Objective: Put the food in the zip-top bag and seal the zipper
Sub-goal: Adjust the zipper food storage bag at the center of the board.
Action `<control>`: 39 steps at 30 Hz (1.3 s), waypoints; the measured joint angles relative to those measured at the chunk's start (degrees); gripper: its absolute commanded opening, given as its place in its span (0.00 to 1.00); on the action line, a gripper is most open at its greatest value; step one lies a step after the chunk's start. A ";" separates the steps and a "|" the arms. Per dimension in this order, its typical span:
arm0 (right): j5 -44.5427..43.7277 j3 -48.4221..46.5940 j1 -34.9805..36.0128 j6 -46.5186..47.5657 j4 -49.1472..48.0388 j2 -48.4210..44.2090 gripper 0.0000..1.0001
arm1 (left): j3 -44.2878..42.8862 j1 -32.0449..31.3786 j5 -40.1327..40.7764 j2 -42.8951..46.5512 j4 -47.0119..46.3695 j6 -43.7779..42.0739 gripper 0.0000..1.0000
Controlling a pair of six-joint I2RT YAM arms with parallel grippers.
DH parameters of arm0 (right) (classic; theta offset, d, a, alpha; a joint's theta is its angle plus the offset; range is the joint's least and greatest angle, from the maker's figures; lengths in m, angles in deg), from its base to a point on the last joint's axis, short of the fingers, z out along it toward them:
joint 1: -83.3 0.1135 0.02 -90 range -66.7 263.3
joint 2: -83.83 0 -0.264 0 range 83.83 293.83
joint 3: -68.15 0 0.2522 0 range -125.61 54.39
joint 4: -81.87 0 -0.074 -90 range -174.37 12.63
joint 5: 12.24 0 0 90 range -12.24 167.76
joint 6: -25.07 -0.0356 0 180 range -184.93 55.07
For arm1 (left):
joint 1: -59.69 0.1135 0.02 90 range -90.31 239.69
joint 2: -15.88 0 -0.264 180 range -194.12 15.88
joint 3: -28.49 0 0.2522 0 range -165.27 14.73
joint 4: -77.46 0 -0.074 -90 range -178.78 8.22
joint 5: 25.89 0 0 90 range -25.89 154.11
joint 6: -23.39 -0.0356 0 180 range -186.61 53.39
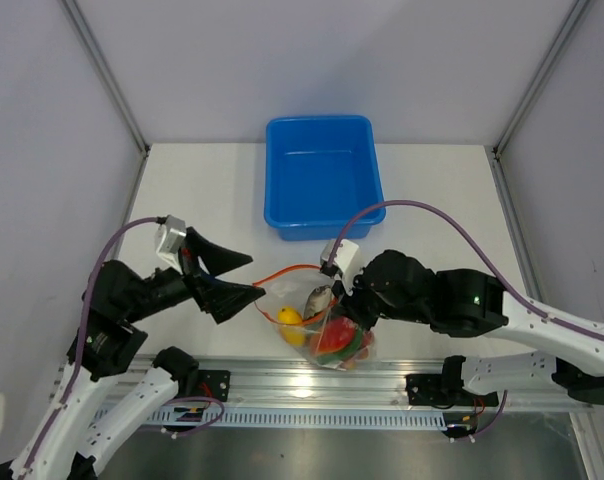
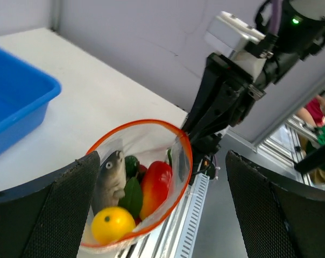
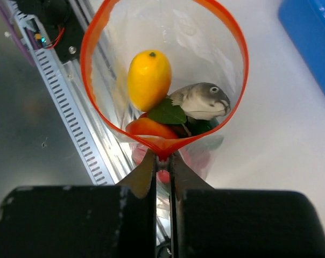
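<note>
One blue tub [image 1: 322, 175] stands far back on the desk [image 1: 432, 200], seen from above; the zip-top bag [image 1: 327, 325] lies near the front edge. Left wrist: the left hand [image 2: 162, 166] gapes wide, empty, flanking the bag's fish [image 2: 110, 180], tomato [image 2: 156, 185] and yellow fruit [image 2: 113, 224]. Right wrist: the right hand [image 3: 162, 161] pinches the zipper [image 3: 83, 59], the mouth round.

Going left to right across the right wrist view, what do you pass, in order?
The slotted metal rail → yellow-orange toy fruit → grey toy fish → blue plastic tub.
</note>
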 measured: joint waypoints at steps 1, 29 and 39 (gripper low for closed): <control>1.22 -0.20 -0.50 0.52 0.46 0.00 0.00 | 0.70 -0.42 -1.73 -1.09 -3.26 -0.17 1.00; 23.08 -3.28 -6.27 2.60 4.70 2.27 0.00 | -1.66 -14.97 -36.09 -38.07 -40.00 -6.93 1.00; 22.58 -3.28 -7.67 2.36 4.92 0.72 0.00 | -2.54 -18.80 -41.00 -42.49 -37.55 -4.83 0.99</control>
